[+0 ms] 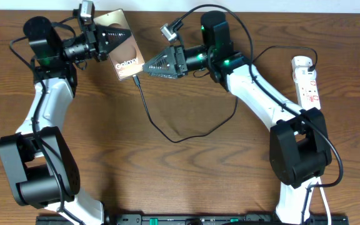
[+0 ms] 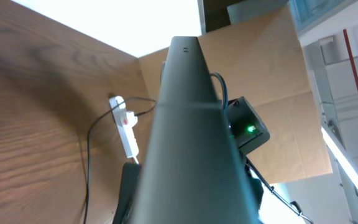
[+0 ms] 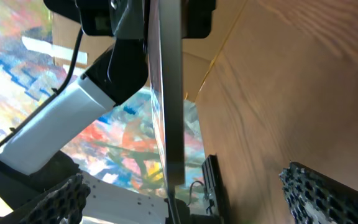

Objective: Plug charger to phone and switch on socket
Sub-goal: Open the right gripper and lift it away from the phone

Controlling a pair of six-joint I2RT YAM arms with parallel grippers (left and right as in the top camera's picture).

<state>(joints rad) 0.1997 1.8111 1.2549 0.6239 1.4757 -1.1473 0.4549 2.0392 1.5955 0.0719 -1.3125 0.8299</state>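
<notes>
Wood table (image 1: pixel 199 181), overhead view. Left gripper (image 1: pixel 100 41) is clamped on the far-left edge of the phone (image 1: pixel 124 53), which is at far left-centre with its face tilted and the "Galaxy" lettering visible. Right gripper (image 1: pixel 147 64) is just right of the phone's near corner. In the right wrist view its fingers (image 3: pixel 328 193) are spread wide, with the phone edge-on between them and untouched.

The charger (image 1: pixel 144 100) tip meets the phone's near edge; cannot tell whether it is seated. Its cable loops toward the near side, then back under the right arm.

The socket (image 1: pixel 306 78) lies along the far right edge, well apart from both grippers. There is open tabletop in the near centre.
</notes>
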